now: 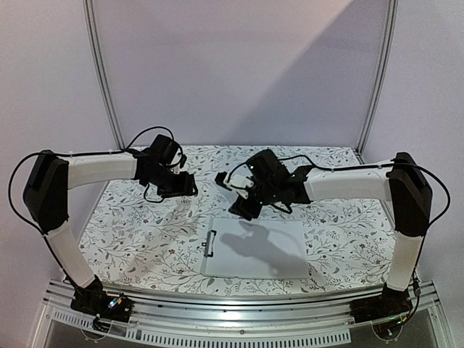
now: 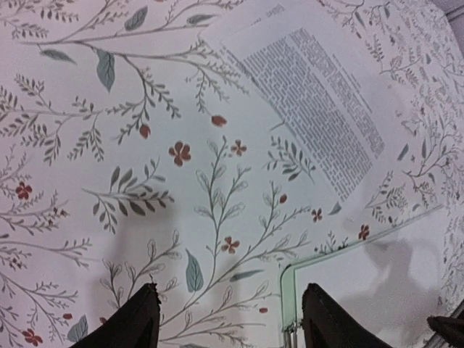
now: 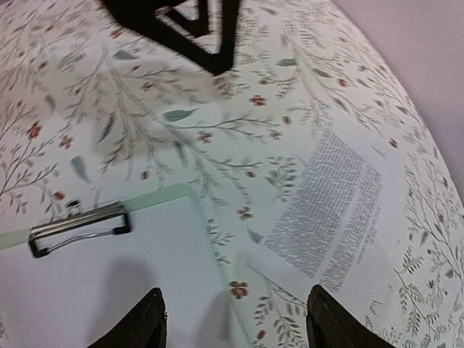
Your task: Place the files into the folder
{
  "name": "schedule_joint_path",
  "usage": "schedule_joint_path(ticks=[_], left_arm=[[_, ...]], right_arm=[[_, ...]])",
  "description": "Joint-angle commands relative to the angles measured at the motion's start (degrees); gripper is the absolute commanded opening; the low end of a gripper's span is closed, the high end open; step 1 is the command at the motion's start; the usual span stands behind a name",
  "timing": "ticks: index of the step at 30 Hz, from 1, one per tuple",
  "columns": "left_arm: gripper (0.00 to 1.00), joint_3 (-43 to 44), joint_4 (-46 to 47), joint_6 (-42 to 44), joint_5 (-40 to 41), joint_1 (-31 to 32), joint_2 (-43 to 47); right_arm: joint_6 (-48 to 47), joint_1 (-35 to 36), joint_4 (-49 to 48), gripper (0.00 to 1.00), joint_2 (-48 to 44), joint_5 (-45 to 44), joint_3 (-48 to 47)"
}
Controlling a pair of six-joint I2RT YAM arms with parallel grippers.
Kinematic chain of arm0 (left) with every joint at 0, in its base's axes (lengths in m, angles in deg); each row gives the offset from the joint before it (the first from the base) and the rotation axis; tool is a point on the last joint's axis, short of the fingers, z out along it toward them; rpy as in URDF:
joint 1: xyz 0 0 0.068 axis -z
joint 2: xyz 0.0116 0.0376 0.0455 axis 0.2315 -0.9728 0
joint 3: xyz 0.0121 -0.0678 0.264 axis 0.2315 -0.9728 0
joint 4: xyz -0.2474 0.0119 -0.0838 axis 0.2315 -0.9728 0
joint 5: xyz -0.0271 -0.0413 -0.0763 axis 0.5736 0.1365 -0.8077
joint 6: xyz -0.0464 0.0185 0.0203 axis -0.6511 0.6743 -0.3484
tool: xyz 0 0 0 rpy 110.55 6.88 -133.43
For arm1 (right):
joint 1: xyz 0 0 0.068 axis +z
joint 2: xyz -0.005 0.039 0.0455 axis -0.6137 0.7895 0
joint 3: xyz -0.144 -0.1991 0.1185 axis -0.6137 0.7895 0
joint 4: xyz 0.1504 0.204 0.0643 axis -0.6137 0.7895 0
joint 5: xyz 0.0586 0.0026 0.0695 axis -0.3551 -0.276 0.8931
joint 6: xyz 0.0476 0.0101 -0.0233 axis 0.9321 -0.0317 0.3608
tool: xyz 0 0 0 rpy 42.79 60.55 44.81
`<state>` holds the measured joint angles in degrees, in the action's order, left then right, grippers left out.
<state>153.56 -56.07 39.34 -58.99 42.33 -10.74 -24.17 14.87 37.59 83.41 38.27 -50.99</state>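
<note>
Mint-green and flat, the folder (image 3: 145, 197) lies nearest the arm bases, in the middle of the table (image 1: 138, 232) on its flowered cloth. Its dark metal clip (image 3: 80, 228) sits at the short edge on the robot's left. A blank white sheet (image 1: 254, 250) covers nearly the whole board, so only a thin green rim shows. That sheet runs up to the clip, though I cannot tell whether the clip is pinching it. It looks like a file already lodged, squared to the board so the next one can stack on it.

Just past the folder's far edge, near its corner, a second sheet (image 3: 326, 210) lies text-up on the cloth, apart from the board. It is thin enough that its edges are hard to trace against the pattern. By my reading this is the file not yet in the folder.

Above and beyond that, both arms arch in from the sides with elbows high and wrists bent downward. The right hand (image 3: 235, 322) hangs over the folder's far edge and throws a shadow on the blank sheet. The left hand (image 2: 228, 319) hovers over bare cloth by the clip-side corner. Each has its fingers spread with nothing between them, and neither touches the paper, the board or the table.
</note>
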Motion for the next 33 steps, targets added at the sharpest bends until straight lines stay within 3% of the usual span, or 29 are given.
schedule_joint_path(ticks=[1, 4, 7, 12, 17, 23, 33], left_arm=[[0.68, 6.4, 2.9, -0.1, 3.1, -0.7, -4.8], [0.69, 10.2, 4.4, -1.7, 2.8, -0.9, -8.2], [0.69, 14.2, 5.1, -3.7, 2.7, -1.3, -12.8], [0.68, 20.3, 6.3, -5.5, 0.3, -1.8, -20.7], [0.63, 21.6, 11.9, -7.4, -4.9, -1.6, -24.6], [0.6, 22.5, 17.0, -9.9, -10.6, -1.1, -28.2], [0.55, 25.7, 18.8, -12.3, -11.1, 1.1, -33.4]], right_arm=[[12.4, -6.7, -6.0, 0.65, -2.3, -8.2, 0.7], [23.2, -11.5, -7.8, 0.64, -2.7, -10.8, 1.2], [33.2, -16.4, -9.9, 0.64, -3.0, -7.7, 3.0], [42.2, -21.8, -11.4, 0.66, -2.1, -5.3, 5.5], [51.3, -27.3, -11.3, 0.65, 2.5, 6.1, 6.2], [57.2, -28.7, -16.6, 0.63, 7.9, 15.0, 7.1], [59.5, -26.5, -15.5, 0.59, 15.9, 19.3, 2.3]])
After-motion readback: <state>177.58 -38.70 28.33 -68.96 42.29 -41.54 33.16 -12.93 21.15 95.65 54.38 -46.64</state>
